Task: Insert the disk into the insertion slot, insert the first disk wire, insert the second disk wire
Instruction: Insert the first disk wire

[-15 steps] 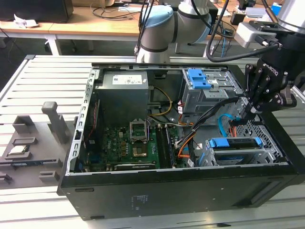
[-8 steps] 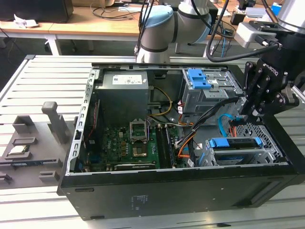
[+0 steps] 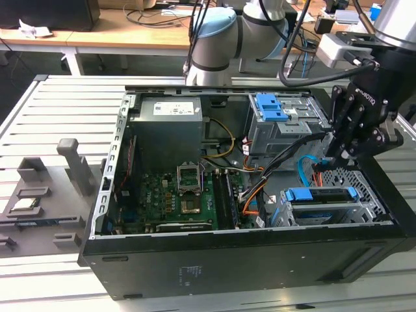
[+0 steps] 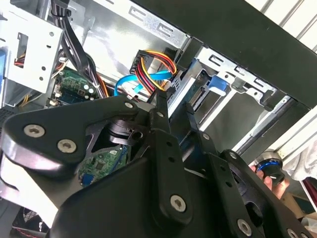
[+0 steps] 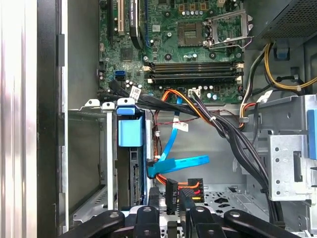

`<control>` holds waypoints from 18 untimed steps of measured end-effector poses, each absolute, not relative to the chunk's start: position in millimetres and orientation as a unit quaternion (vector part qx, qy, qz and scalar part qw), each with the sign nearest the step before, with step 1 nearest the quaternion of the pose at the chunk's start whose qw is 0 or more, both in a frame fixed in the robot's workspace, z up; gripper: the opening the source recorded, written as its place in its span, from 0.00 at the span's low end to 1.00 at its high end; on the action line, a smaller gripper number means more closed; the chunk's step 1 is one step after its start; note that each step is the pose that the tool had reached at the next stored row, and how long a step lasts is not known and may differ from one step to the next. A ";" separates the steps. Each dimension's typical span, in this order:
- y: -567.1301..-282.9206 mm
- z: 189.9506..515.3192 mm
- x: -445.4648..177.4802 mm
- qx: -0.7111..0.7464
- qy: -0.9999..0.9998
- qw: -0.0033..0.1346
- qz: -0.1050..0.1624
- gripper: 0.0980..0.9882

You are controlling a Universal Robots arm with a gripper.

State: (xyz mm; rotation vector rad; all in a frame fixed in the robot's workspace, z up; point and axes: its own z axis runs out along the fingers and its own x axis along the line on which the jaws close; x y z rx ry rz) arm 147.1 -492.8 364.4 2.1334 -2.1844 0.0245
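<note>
Fingers narrow, pinching the flat black plug of the first disk wire. We note the gripper just beside the disk, seated in the insertion slot. The second disk wire runs just above the plug.

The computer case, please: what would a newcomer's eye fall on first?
The black pincer reaches into the open computer case at the exterior view's right. In the first wrist view it pinches the first disk wire by its black plug, beside the light-blue second disk wire.
</note>
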 end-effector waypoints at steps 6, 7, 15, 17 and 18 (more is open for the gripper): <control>-492.8 355.6 147.1 0.698 -0.715 0.044 0.008 0.23; -492.8 354.8 147.1 0.698 -0.715 0.044 0.008 0.23; -492.9 353.5 147.1 0.698 -0.715 0.045 0.009 0.23; -492.9 353.5 147.1 0.698 -0.715 0.045 0.009 0.14; -492.9 353.5 147.1 0.698 -0.715 0.045 0.009 0.08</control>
